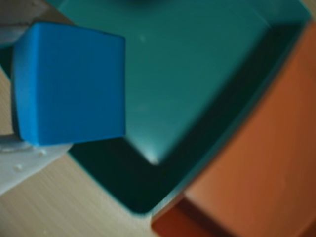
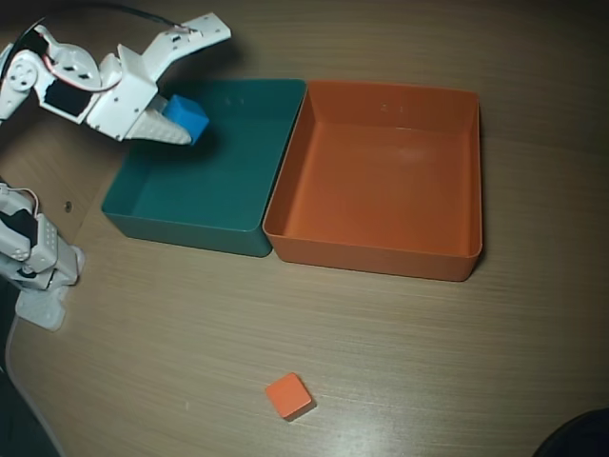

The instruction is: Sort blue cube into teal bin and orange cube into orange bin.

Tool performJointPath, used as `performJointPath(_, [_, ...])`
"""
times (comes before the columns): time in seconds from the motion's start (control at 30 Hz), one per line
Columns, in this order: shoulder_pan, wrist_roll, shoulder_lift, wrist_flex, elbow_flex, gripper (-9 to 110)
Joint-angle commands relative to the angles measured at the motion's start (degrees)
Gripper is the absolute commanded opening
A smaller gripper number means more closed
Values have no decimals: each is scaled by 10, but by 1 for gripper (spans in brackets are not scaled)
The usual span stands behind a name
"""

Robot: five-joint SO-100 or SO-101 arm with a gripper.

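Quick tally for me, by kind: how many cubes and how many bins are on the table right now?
Cubes: 2, the blue cube at the gripper over the teal bin, the orange cube on the table.
Bins: 2, teal bin and orange bin.
Total: 4.

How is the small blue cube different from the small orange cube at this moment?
The small matte blue cube hangs at the white pincer over the teal plastic bin; the small matte orange cube lies free on the wooden table. They differ in colour. Both look alike in size and shape.
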Motion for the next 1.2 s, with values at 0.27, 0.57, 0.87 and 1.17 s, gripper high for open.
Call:
performJointPath(0.27, [-62,0,-33,-5,124,-6])
performJointPath(0.57, [-57,5,-113,-5,51,-5])
performJointPath(0.87, [-47,5,-127,-5,22,26])
performJointPath(1.17, [-44,4,-128,-5,24,38])
